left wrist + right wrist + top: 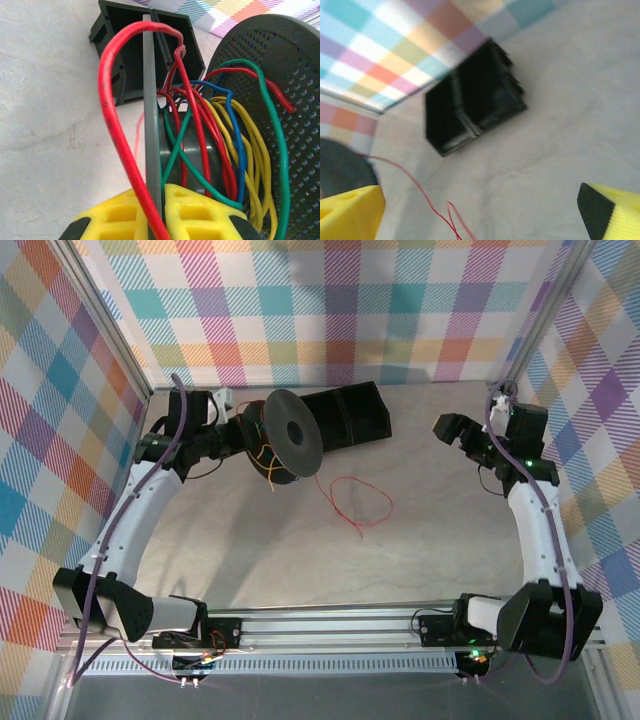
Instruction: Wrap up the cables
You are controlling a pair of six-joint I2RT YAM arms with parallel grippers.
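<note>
Plaid walls fence a pale tabletop (430,560). Near its far-left corner the left gripper (156,210) is clenched on a flange of the black spool (290,432), seemingly to steady it for winding. Cables (252,150) sit loosely on its hub, and one red cable (362,502) trails mid-tabletop. The right gripper (450,430) hangs released near the far-right edge, free to feed. No writing is readable.

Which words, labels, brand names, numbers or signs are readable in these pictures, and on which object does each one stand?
No text can be read.
The spool shows rows of small holes on its flange, no letters.
The black box looks plain, and it is blurred in the right wrist view.
The cables carry no print; the dark specks on the red one form no letters that I can make out.
</note>
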